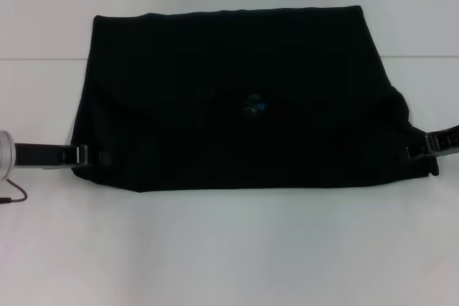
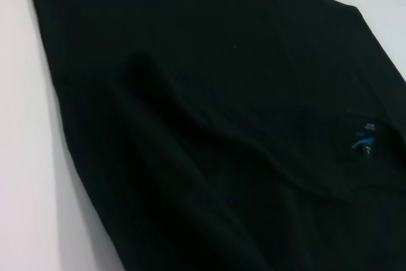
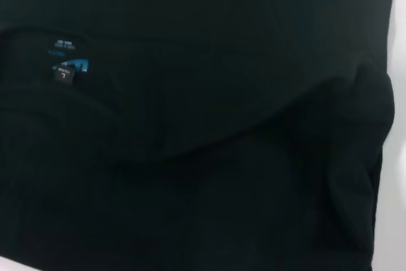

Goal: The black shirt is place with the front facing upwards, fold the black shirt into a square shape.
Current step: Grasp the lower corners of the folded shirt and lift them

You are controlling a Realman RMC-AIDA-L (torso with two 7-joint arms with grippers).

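Note:
The black shirt (image 1: 229, 98) lies on the white table as a wide folded shape, with its small blue neck mark (image 1: 254, 107) facing up near the middle. Small lettering shows. My left gripper (image 1: 84, 155) is at the shirt's near left edge and my right gripper (image 1: 419, 150) is at its near right edge. The left one seems shut on the cloth, which bunches toward it; the right one is open and closing. The left wrist view shows the shirt (image 2: 209, 118) with a raised crease and the neck label (image 2: 364, 139). The right wrist view shows the shirt (image 3: 209, 131) and the label (image 3: 66, 66). Neither wrist view shows fingers.
The white table (image 1: 229, 249) spreads around the shirt, with bare surface in front of it and a pale seam line (image 1: 43, 58) running across behind. A thin cable (image 1: 14, 195) hangs by my left arm.

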